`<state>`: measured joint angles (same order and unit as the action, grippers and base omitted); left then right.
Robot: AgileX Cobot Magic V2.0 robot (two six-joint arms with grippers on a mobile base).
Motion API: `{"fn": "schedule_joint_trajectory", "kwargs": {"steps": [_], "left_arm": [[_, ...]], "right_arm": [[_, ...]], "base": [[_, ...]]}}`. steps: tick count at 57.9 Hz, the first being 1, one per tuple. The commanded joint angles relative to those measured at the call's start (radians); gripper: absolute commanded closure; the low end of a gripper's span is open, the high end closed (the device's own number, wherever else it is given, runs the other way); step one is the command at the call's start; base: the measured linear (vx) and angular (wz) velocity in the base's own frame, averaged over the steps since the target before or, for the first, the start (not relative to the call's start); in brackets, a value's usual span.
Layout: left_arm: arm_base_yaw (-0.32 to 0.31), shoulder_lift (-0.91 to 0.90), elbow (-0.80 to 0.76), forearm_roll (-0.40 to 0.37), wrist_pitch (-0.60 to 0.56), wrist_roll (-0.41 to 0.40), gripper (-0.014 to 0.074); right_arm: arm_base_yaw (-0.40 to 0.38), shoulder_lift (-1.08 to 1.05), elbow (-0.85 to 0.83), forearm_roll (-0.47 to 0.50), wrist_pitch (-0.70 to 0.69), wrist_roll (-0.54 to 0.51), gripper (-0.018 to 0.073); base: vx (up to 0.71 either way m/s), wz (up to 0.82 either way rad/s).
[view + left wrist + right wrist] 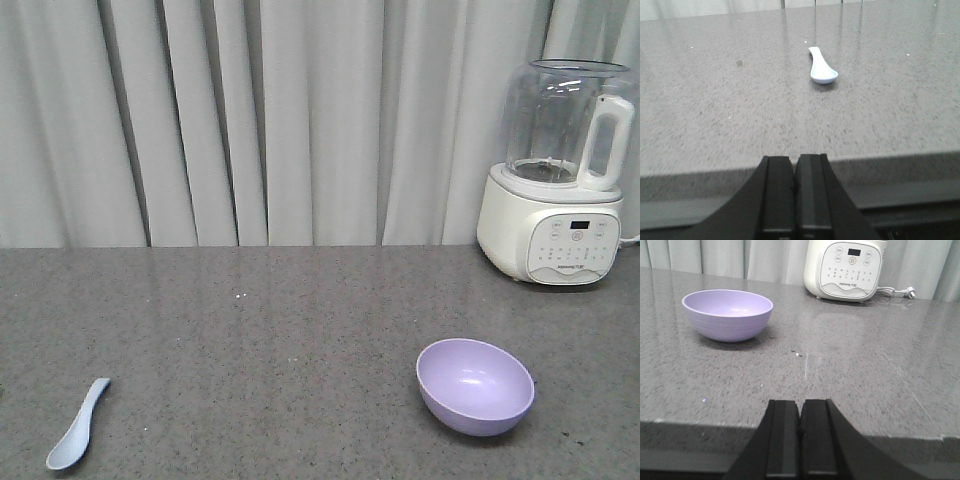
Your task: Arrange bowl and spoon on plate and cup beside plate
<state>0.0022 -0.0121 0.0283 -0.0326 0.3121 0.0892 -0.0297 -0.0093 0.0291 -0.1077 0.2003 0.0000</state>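
On worktop (300, 320): spoon (78, 428) flat nr front-left corner, bowl (475, 386) upright nr front edge, right side; plate, cup not in view; L tool (794, 200) & R tool (800, 440) both pressed together, empty, prob. parked pre-start.

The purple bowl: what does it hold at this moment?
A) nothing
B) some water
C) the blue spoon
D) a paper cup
A: the inside of the bowl is bare and glossy, and the spoon lies far from it.
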Motion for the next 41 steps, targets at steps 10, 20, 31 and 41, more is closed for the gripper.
{"fn": "schedule_joint_trajectory", "kwargs": {"steps": [10, 20, 31, 41], "left_arm": [[0.0, -0.013, 0.02, -0.007, -0.077, -0.007, 0.0602], [0.0, -0.013, 0.02, -0.007, -0.077, -0.007, 0.0602], [0.0, -0.013, 0.02, -0.007, -0.077, -0.007, 0.0602], [0.0, -0.013, 0.02, -0.007, -0.077, -0.007, 0.0602]], "right_arm": [[-0.002, -0.02, 0.018, -0.012, -0.083, -0.007, 0.0568], [-0.002, -0.02, 0.018, -0.012, -0.083, -0.007, 0.0568], [-0.002, -0.02, 0.018, -0.012, -0.076, -0.007, 0.0568], [-0.002, -0.02, 0.018, -0.012, -0.076, -0.007, 0.0568]], "base": [[0.19, -0.01], [0.16, 0.02], [0.12, 0.04], [0.08, 0.02]]}}
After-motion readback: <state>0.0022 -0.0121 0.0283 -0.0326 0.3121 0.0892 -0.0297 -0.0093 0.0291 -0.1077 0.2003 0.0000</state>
